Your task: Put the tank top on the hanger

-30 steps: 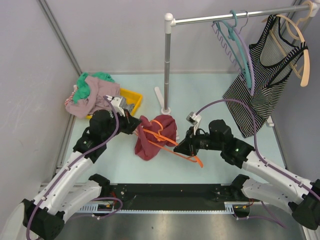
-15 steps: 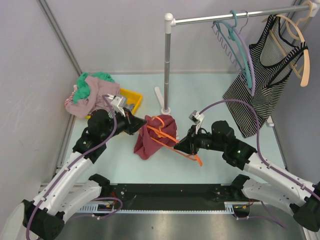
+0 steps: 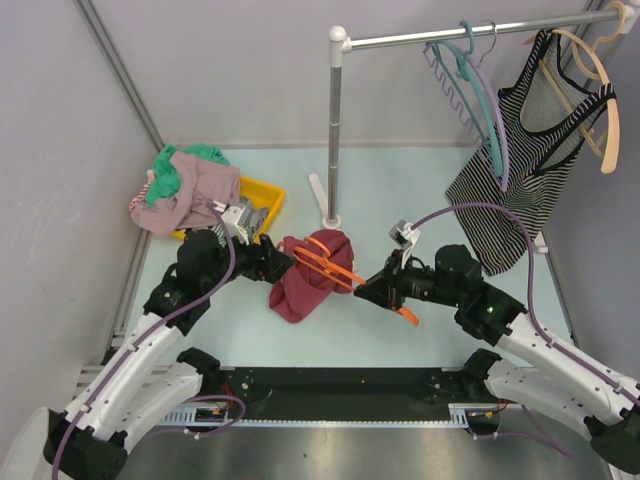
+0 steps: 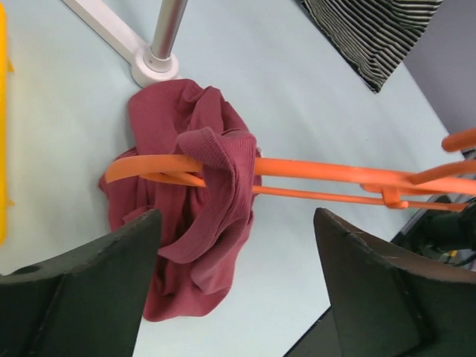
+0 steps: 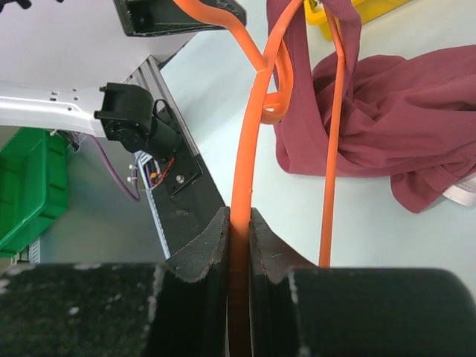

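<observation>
The maroon tank top [image 3: 303, 287] lies crumpled on the table, one strap looped over the left arm of the orange hanger [image 3: 338, 266]. My left gripper [image 3: 281, 262] stands open just left of the cloth, holding nothing. In the left wrist view its fingers frame the tank top [image 4: 186, 245] and the hanger [image 4: 327, 172] without touching them; the left gripper [image 4: 236, 223] is wide apart. My right gripper [image 3: 373, 291] is shut on the hanger's other arm. The right wrist view shows the right gripper [image 5: 238, 219] pinching the hanger [image 5: 249, 149], with the tank top [image 5: 401, 126] beyond.
A yellow bin [image 3: 262, 200] and a heap of pink and green garments [image 3: 185, 185] sit at the back left. The rack's pole [image 3: 334, 130] stands right behind the tank top. On the rail hang teal and lilac hangers [image 3: 480, 90] and a striped top [image 3: 520, 170] on a wooden hanger [image 3: 590, 70].
My left gripper has opened and let go of the tank top's strap, which now rests over the hanger's arm. The right gripper has carried the hanger slightly right and up.
</observation>
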Controlling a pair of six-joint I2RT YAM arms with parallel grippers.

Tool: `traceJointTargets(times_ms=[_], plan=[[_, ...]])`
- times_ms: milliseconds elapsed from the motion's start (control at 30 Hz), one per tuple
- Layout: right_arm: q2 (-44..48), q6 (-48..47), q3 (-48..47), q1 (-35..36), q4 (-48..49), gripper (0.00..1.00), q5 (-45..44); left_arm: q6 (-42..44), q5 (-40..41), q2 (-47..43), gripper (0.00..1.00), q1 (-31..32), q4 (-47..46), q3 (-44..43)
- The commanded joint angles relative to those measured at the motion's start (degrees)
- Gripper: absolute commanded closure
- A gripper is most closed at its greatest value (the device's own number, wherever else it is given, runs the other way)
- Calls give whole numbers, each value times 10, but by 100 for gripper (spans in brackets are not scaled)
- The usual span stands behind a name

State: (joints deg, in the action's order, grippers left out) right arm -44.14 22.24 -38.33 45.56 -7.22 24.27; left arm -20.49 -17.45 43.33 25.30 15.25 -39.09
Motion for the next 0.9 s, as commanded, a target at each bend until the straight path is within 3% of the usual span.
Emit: traceJointTargets(times_ms=[0, 167, 333, 600, 867], plan=[[5, -5, -15, -15, 41, 100, 13, 28, 28, -36, 7, -4, 31, -20], [3, 14, -14, -52, 67, 100, 70, 77, 42, -86, 3, -4, 62, -27], [-4, 24, -33, -87, 68, 100, 138, 145, -10, -114, 5, -4, 47, -38], [-8, 47, -54, -129, 89, 100, 237, 250, -163, -51, 9, -4, 15, -97], [-6, 100, -55, -171, 130, 100, 320, 320, -219, 3, 5, -4, 48, -122]])
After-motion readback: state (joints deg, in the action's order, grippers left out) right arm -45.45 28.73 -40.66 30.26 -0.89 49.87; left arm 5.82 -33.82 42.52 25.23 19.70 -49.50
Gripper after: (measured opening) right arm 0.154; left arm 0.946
